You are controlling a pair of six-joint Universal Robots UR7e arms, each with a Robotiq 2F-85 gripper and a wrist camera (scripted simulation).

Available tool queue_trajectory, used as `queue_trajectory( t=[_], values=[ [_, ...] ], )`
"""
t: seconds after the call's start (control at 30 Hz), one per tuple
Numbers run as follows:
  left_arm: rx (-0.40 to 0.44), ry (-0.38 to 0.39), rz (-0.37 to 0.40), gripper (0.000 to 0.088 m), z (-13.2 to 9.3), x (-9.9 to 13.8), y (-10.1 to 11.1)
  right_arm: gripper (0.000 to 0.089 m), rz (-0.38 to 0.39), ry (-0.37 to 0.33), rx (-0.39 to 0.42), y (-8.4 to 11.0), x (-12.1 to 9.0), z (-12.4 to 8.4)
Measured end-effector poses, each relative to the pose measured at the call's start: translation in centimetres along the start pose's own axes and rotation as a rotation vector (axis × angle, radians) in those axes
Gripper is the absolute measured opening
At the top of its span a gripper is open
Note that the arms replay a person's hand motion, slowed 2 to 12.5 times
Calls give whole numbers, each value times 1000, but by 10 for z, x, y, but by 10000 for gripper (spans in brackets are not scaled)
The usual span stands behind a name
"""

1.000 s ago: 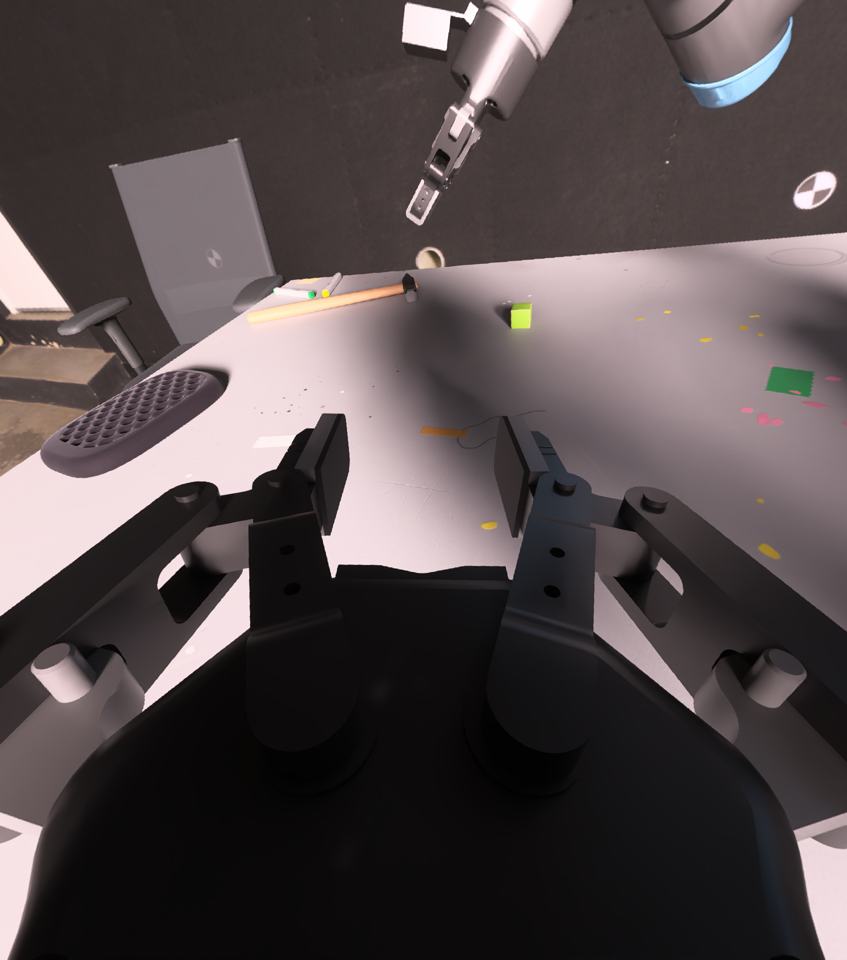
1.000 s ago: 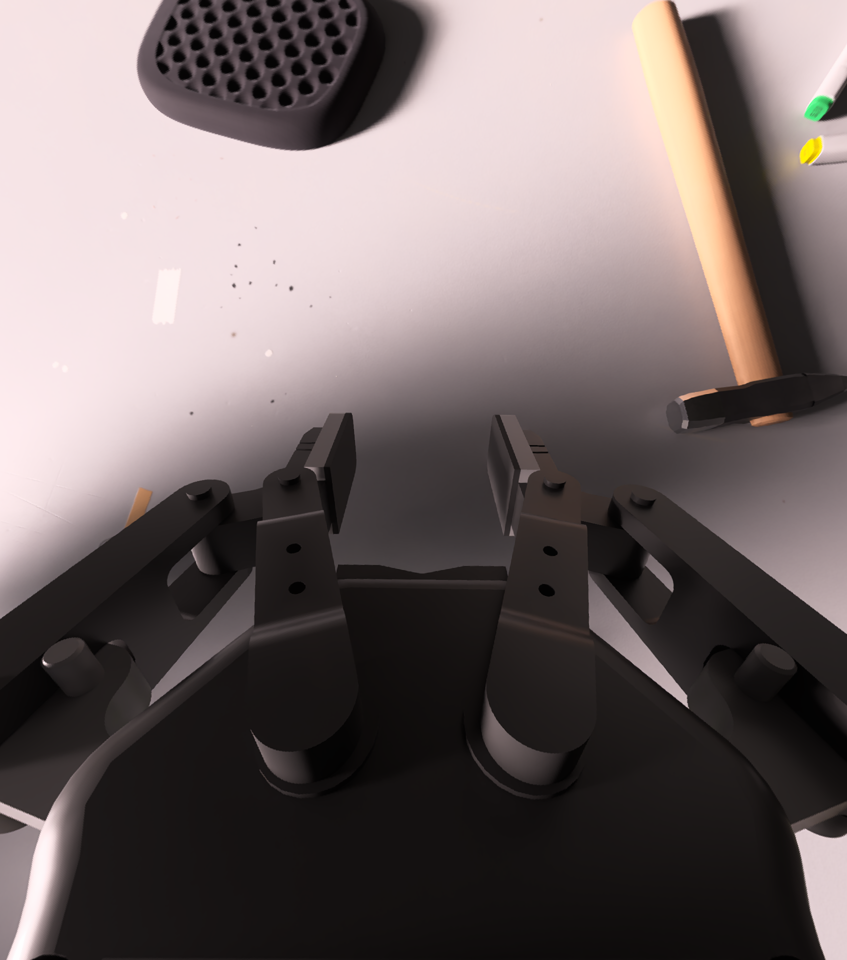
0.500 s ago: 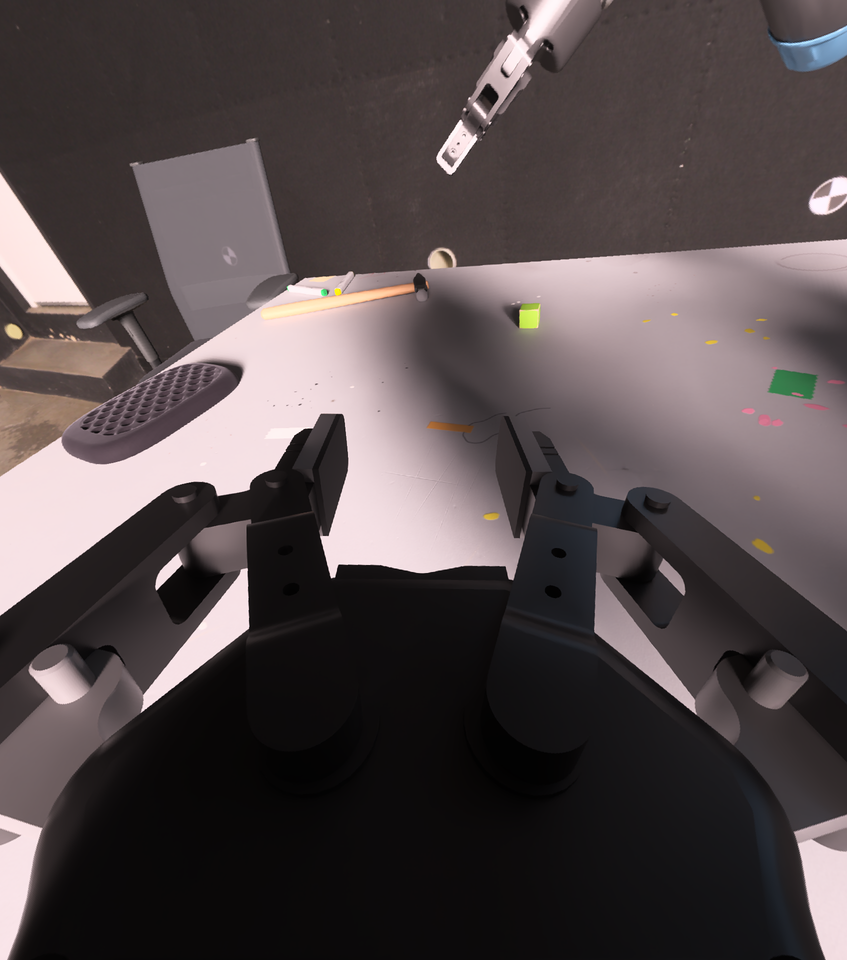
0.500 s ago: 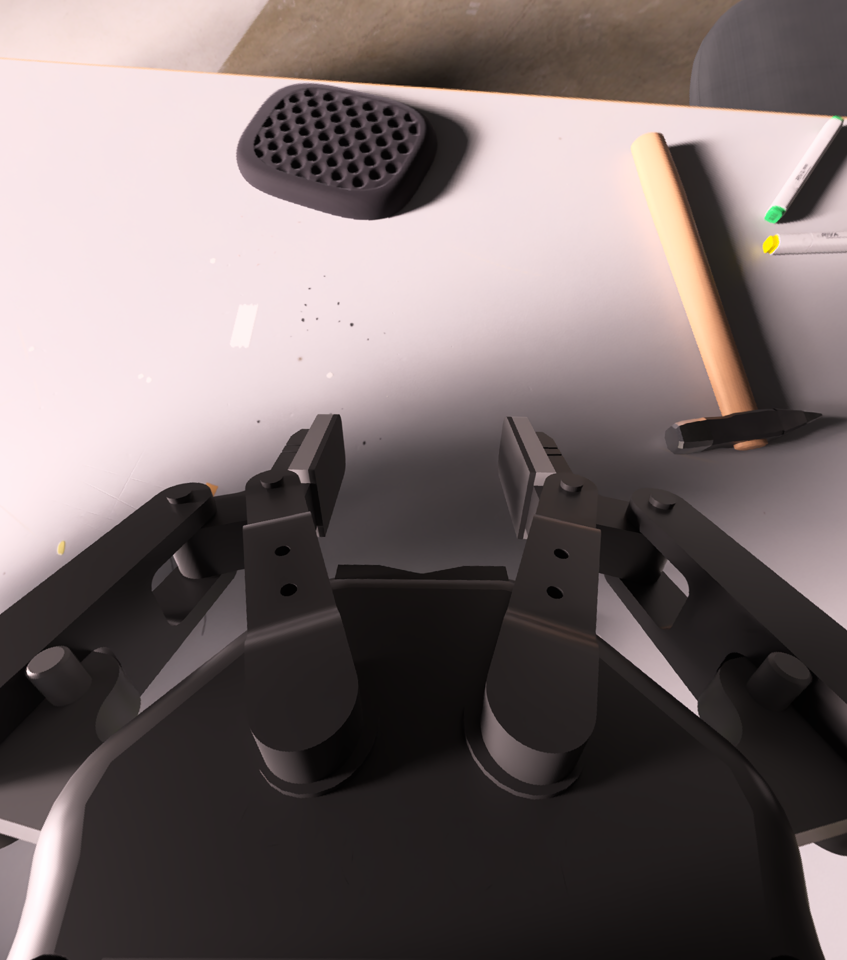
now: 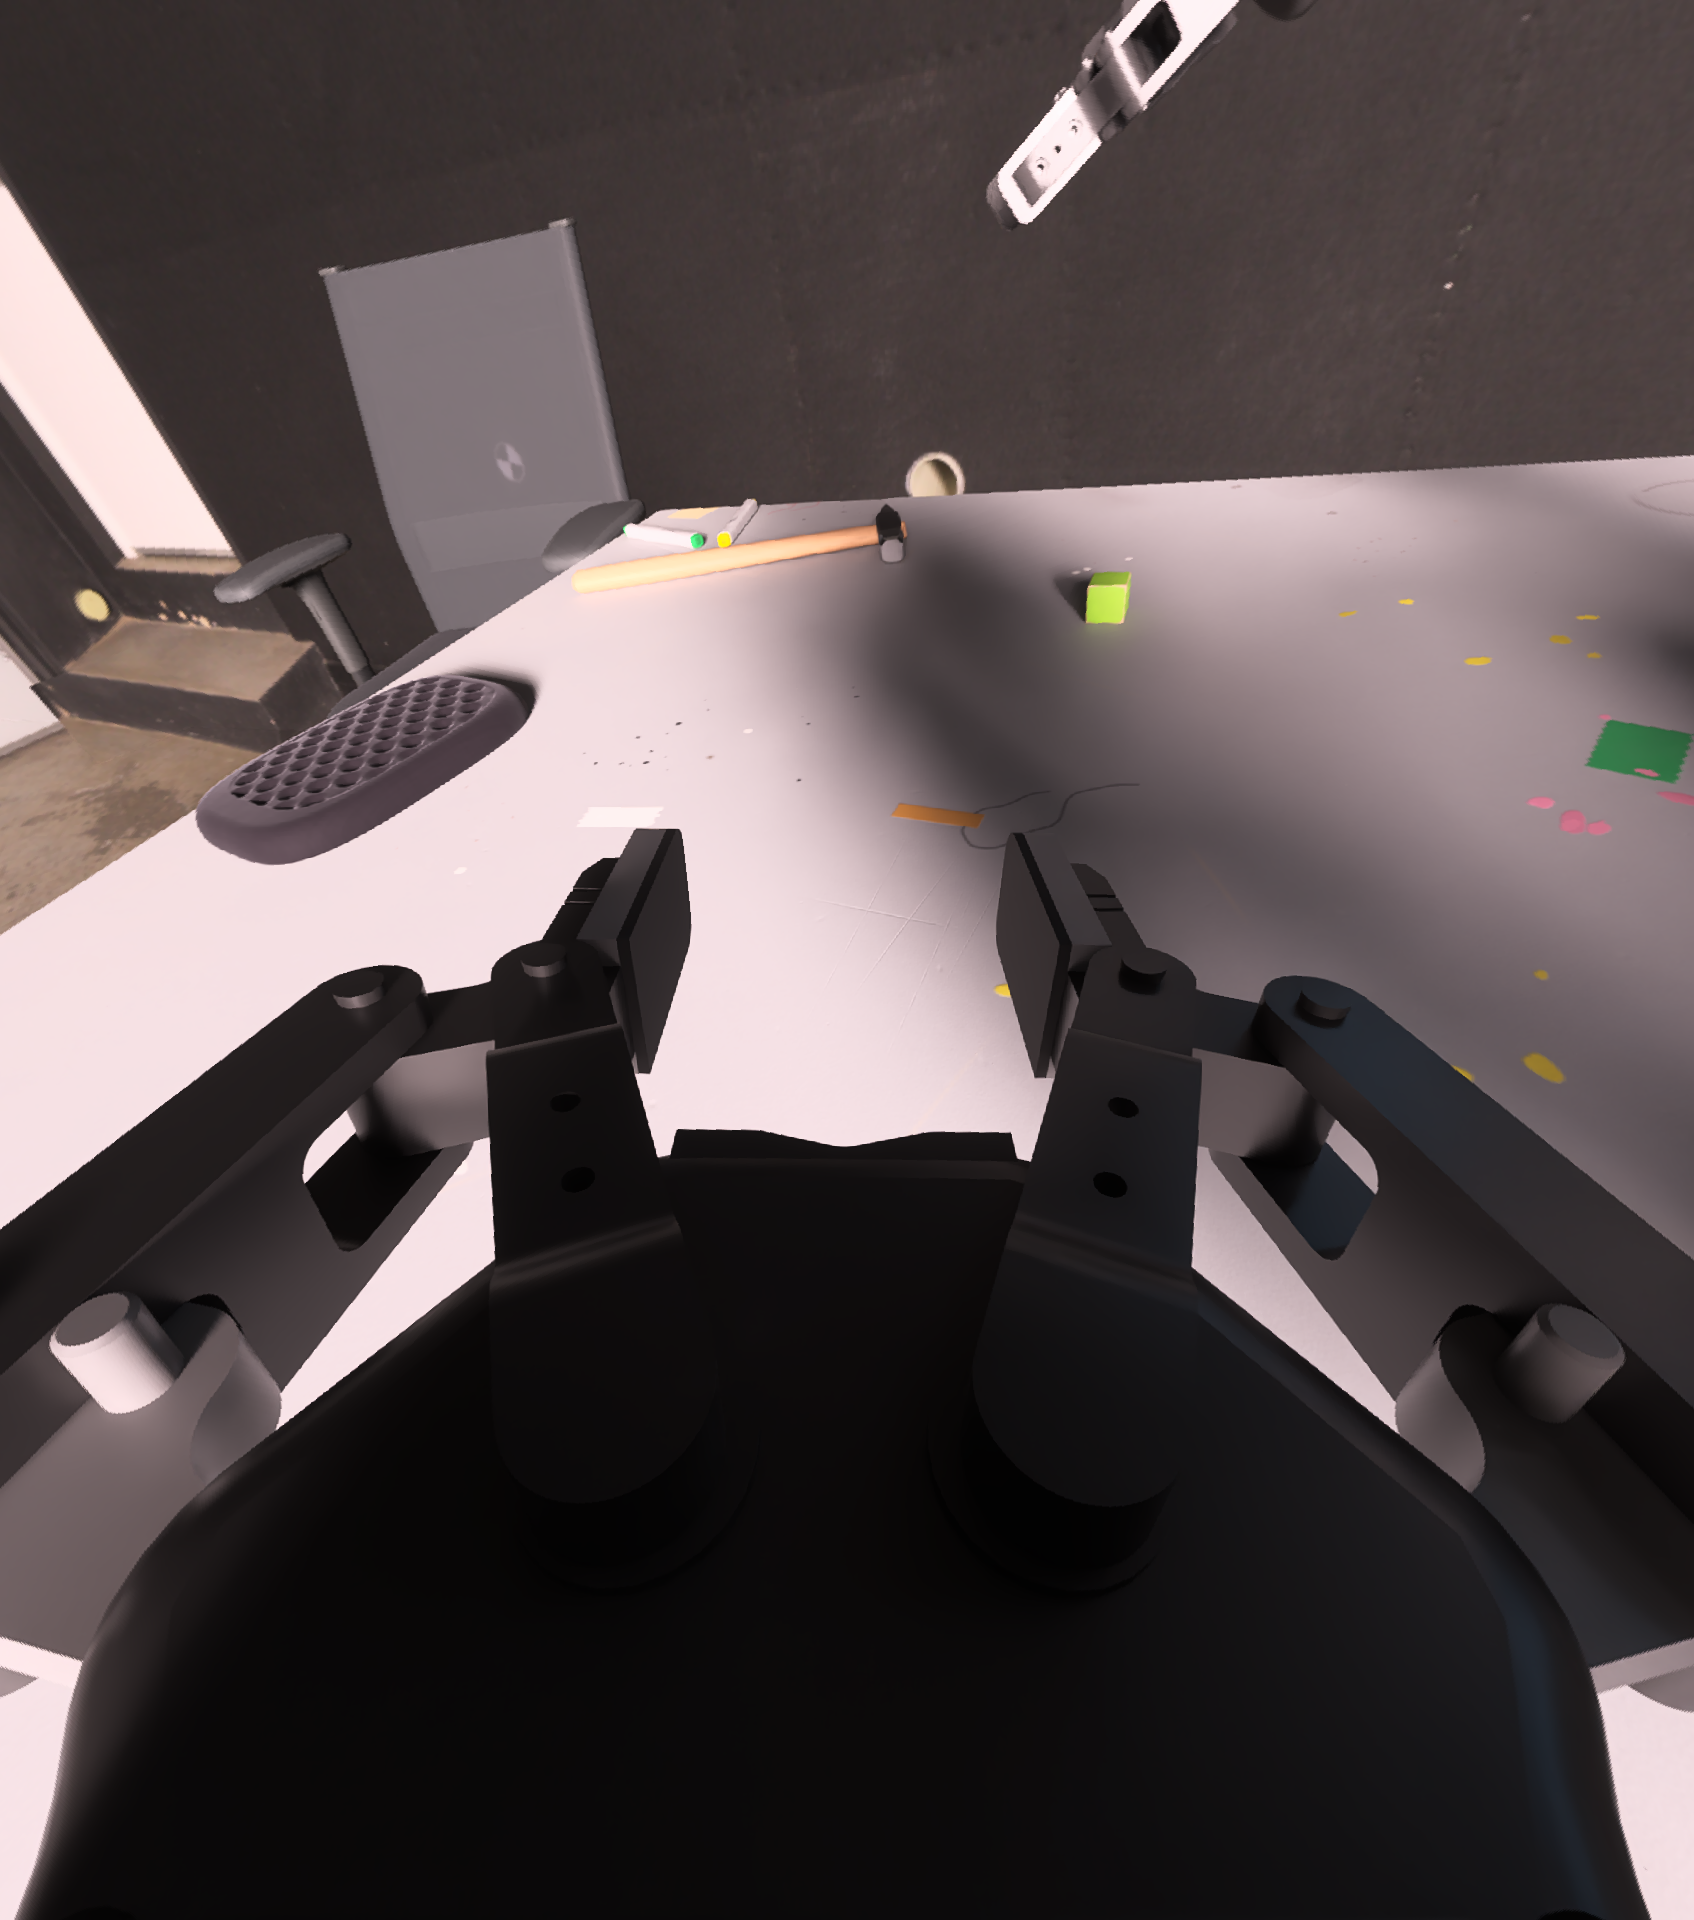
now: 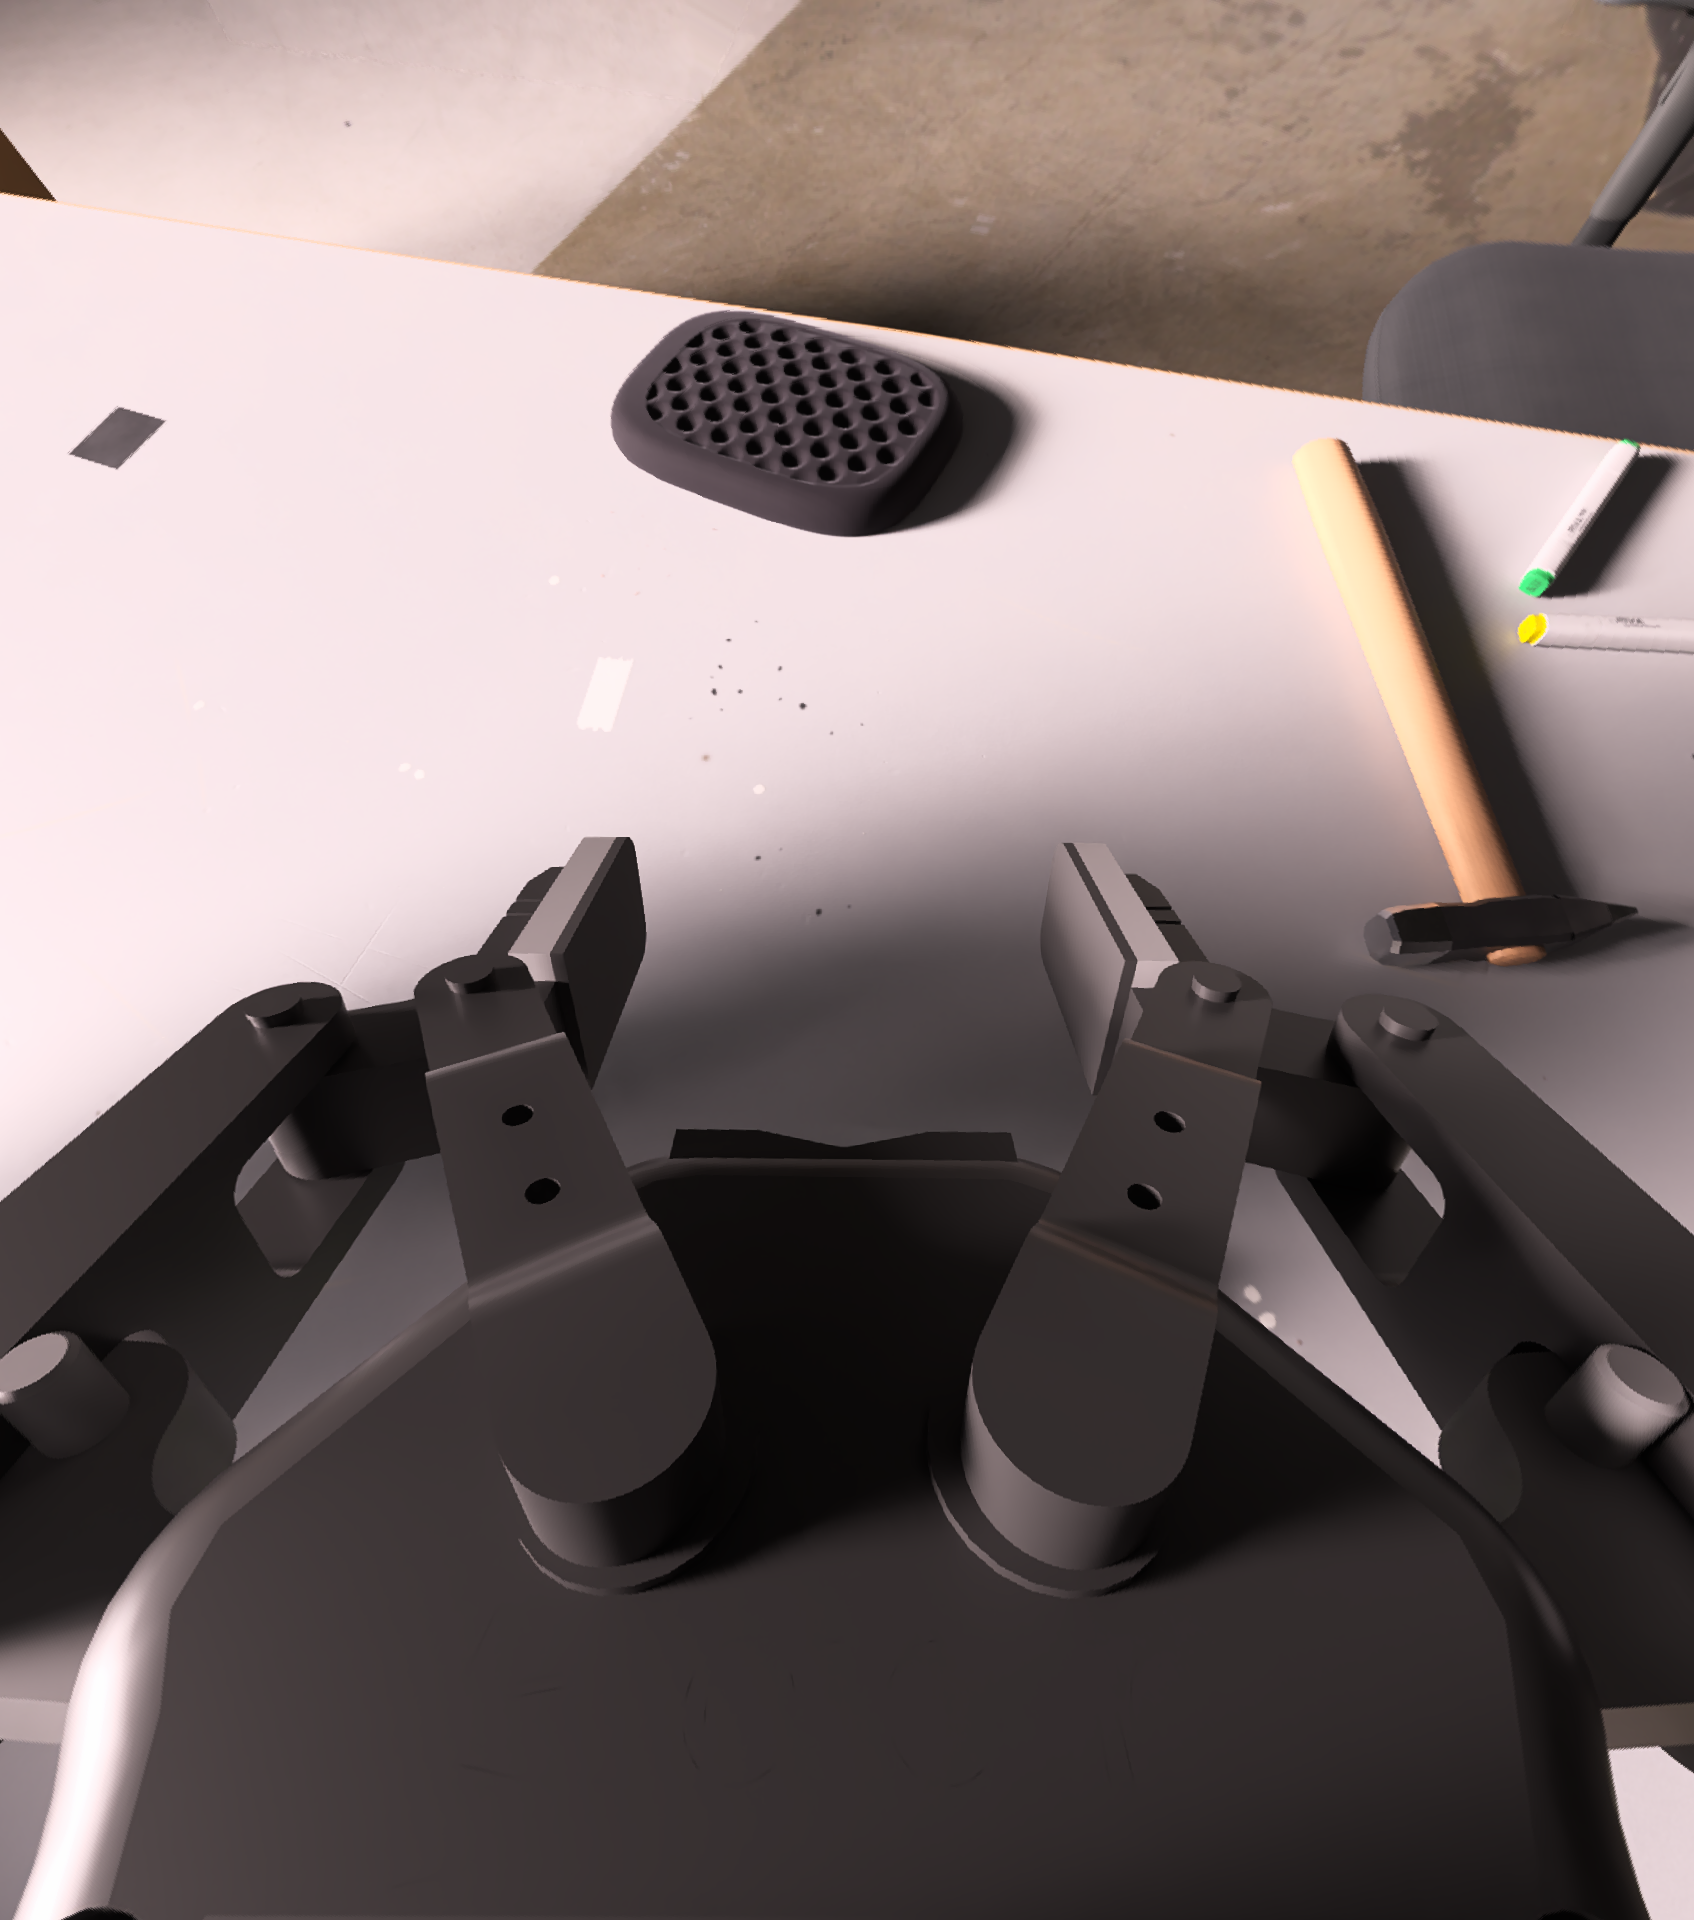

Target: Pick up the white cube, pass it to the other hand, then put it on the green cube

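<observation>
The green cube (image 5: pixel 1106 597) sits alone on the white table (image 5: pixel 781 707), far ahead in the left wrist view. No white cube shows in either view. My left gripper (image 5: pixel 841 935) is open and empty above the near part of the table. My right gripper (image 6: pixel 843 925) is open and empty, high above the table; one of its fingers (image 5: pixel 1082 135) shows at the top of the left wrist view, well above the green cube.
A dark perforated pad (image 6: pixel 801 421) lies near the table's edge. A wooden-handled hammer (image 6: pixel 1414 707) and two markers (image 6: pixel 1581 520) lie to the right. A grey chair (image 6: pixel 1591 322) stands beyond the edge. A flat green patch (image 5: pixel 1641 746) marks the table.
My right gripper has risen and tilted back, so more table and floor show, and its jaws have spread wider. My left gripper has drawn back slightly and stays open.
</observation>
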State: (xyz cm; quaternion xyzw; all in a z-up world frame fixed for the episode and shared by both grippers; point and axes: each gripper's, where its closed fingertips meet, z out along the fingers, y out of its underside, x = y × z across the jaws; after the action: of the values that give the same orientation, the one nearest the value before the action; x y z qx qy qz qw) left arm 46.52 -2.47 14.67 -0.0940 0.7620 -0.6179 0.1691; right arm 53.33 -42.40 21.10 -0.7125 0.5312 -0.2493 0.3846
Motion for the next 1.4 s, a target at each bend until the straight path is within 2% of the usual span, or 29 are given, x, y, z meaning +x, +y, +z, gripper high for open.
queue_trajectory(
  t=[0.33,0.63,1.07,1.4],
  values=[
    [-43,-51,-6,549,-14,-8,3,711,-56,-15,74,3,-32,-9],
    [-86,-114,-5,550,-32,-19,5,715,-101,-40,143,9,-62,-8],
    [-169,-184,5,559,-67,-34,7,720,-158,-76,230,21,-100,8],
    [-297,-243,67,589,-107,-52,12,740,-204,-117,219,36,-125,28]
  ],
)
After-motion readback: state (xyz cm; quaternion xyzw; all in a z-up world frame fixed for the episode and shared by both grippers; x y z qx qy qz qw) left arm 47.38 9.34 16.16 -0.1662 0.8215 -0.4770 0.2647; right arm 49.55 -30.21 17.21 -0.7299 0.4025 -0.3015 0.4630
